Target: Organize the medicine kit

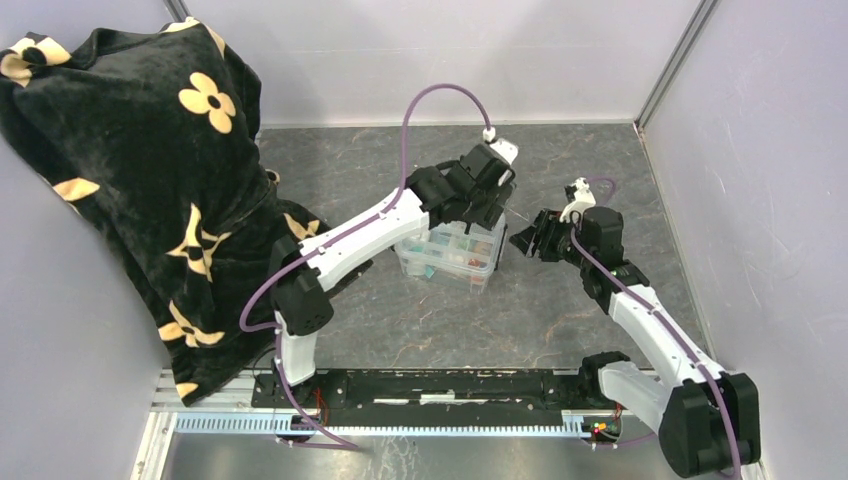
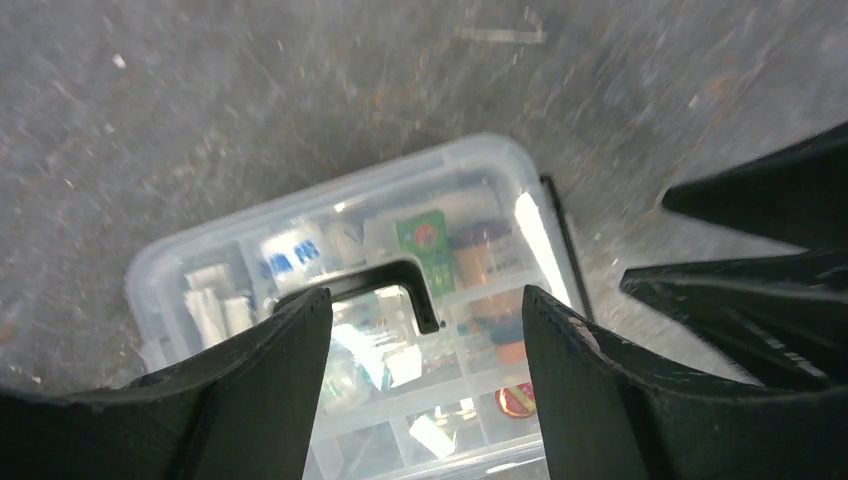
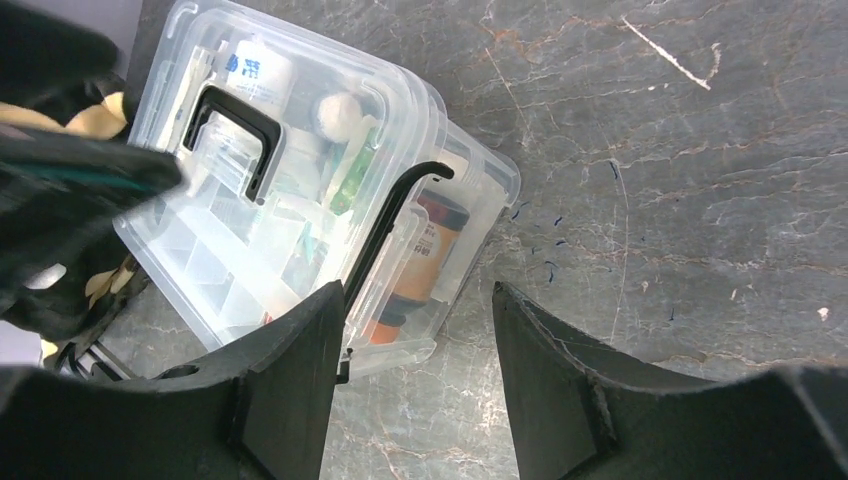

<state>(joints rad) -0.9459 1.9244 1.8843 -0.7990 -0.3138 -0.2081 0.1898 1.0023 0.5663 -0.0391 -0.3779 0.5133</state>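
Top view: medicine kit (image 1: 452,252) sits on the grey marbled table (image 1: 560,320) about mid-table, lid on. I can't tell whether it's latched. The black floral cloth (image 1: 150,170) is heaped at 9 to 10 o'clock, its near edge close to the kit's clear body. The left arm runs past it.

Left gripper (image 1: 492,200) hangs over the kit's 1 o'clock corner. On my left wrist feed the fingers (image 2: 270,380) are spread wide with nothing pinched. The kit's black handle (image 2: 395,278) shows in the gap between them, lying flat on the lid. I can't tell if anything touches it. Through the clear lid I see a green packet (image 2: 425,235), an orange-capped bottle (image 2: 480,255) and white bits in compartments.

Right gripper (image 1: 527,241) sits just beside the kit at its 3 o'clock, apart from it. On the right wrist feed the jaws are spread and empty, over bare table next to the kit's end wall. A black latch (image 3: 388,235) runs down that end, just by the 9 o'clock-side finger (image 3: 300,380). I can't tell if they touch.
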